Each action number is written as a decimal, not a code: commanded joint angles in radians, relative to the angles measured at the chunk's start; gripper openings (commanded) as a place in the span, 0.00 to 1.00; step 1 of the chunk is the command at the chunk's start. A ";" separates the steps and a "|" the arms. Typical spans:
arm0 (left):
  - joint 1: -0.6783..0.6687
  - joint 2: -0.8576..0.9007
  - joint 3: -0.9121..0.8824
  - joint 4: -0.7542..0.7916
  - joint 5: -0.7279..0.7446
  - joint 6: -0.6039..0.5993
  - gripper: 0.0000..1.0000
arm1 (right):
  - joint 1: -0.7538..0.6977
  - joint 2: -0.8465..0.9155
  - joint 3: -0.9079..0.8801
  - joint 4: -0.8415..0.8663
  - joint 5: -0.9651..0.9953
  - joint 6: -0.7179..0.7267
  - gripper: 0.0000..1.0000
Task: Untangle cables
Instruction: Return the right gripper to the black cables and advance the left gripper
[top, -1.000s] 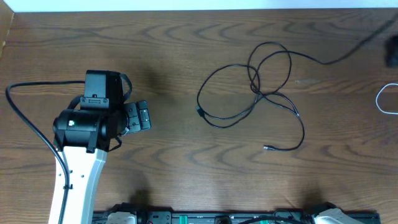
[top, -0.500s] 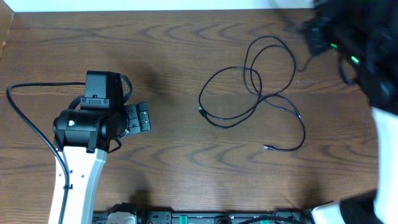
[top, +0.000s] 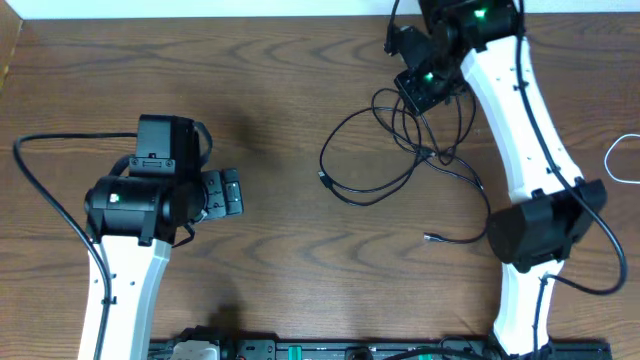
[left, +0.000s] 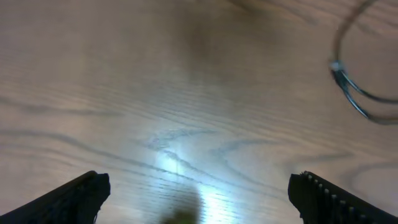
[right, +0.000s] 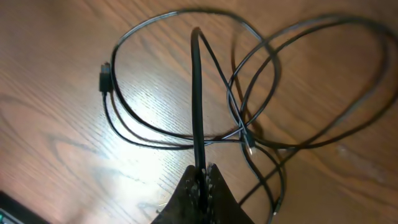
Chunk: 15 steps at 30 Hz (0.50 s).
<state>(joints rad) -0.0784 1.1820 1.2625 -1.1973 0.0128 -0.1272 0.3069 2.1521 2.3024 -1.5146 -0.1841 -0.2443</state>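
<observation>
Cables (right: 198, 99): thin black cords in a loose tangle of overlapping loops on the table (top: 280, 80), right of centre and toward its far edge; one small plug end (top: 429, 238) lies nearer the near edge.
Right tool (right: 202, 179): tips pressed together, clamped on one black strand that runs straight out from them over the tangle.
Left tool (top: 230, 190): fingers wide apart, nothing between them, over bare wood toward the left edge, well apart from the tangle.
Whitish cord (top: 608, 162): a curve at the right edge, apart from the black ones.
</observation>
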 joint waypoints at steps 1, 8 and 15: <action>0.003 0.008 -0.016 0.006 0.283 0.280 0.96 | -0.003 0.001 0.005 0.004 -0.016 0.013 0.01; 0.003 0.139 -0.024 0.138 0.470 0.472 0.93 | -0.005 -0.044 0.006 -0.047 -0.017 0.012 0.01; -0.047 0.415 -0.027 0.322 0.572 0.490 0.89 | 0.010 -0.129 0.006 -0.061 -0.021 0.012 0.01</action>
<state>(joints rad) -0.0879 1.4982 1.2495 -0.9146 0.4755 0.3161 0.3073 2.1052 2.3016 -1.5738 -0.1879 -0.2420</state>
